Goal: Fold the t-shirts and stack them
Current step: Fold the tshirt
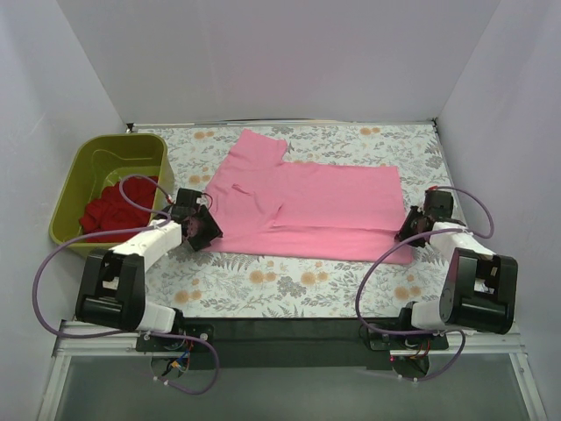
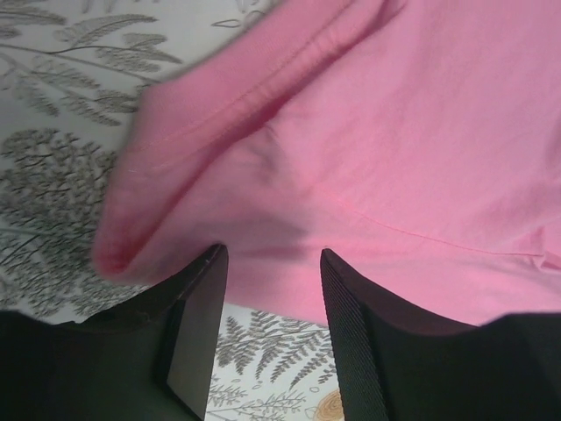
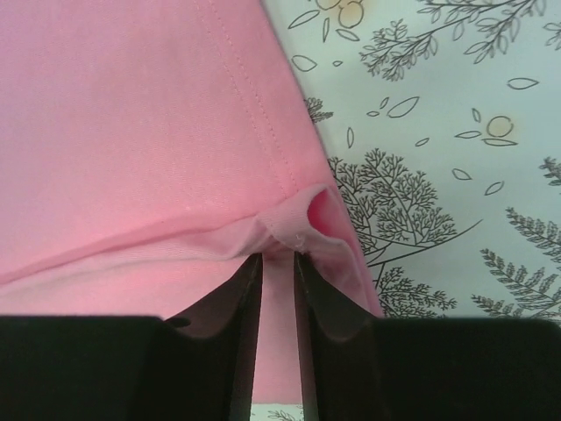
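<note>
Right pincer (image 3: 279, 256) opening on pink t-shirt (image 3: 131, 132); left pincer (image 2: 272, 253) agape.

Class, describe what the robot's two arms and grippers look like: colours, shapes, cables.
Both the left arm and right arm have white links and black joint housings, each trailing a purple cable. The left gripper and right gripper are black with two flat fingers, ribbed inside.
</note>
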Controlling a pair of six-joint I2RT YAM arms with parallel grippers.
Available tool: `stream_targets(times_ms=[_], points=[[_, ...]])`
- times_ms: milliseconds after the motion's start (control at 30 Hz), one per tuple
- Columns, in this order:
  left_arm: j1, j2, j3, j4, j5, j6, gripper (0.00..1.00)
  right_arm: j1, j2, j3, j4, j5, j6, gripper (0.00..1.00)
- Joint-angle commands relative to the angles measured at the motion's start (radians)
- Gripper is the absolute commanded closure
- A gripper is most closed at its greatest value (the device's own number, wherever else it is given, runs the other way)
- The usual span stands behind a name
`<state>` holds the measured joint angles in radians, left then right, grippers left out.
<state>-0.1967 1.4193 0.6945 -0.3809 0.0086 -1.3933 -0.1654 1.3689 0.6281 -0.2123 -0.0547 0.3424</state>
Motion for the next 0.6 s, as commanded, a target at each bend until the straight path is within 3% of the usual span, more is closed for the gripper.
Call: stream_targets(times_ms=[0, 133, 267, 433, 567], points=[[0.019, -0.078, -0.012, -0.101, -0.090, 0.019, 0.55, -0.023, -0.017, 0.027, -0.019, 0.050, 0.006, 0.75], [0.010, -0.172, 0.051, -0.170, -0.072, 0.045, 0.46, 0.032, -0.076, 0.090, -0.099, 0.091, -0.026, 0.73], [-0.050, -0.194, 0.118, -0.196, -0.055, 0.045, 0.41, 0.244, -0.134, 0.136, -0.160, 0.154, -0.020, 0.70], [-0.162, -0.033, 0.194, -0.194, -0.084, 0.051, 0.38, 0.479, -0.110, 0.199, -0.197, 0.165, 0.024, 0.61], [-0.175, 0.069, 0.211, -0.158, -0.110, 0.045, 0.38, 0.648, 0.008, 0.242, -0.202, 0.193, 0.040, 0.56]])
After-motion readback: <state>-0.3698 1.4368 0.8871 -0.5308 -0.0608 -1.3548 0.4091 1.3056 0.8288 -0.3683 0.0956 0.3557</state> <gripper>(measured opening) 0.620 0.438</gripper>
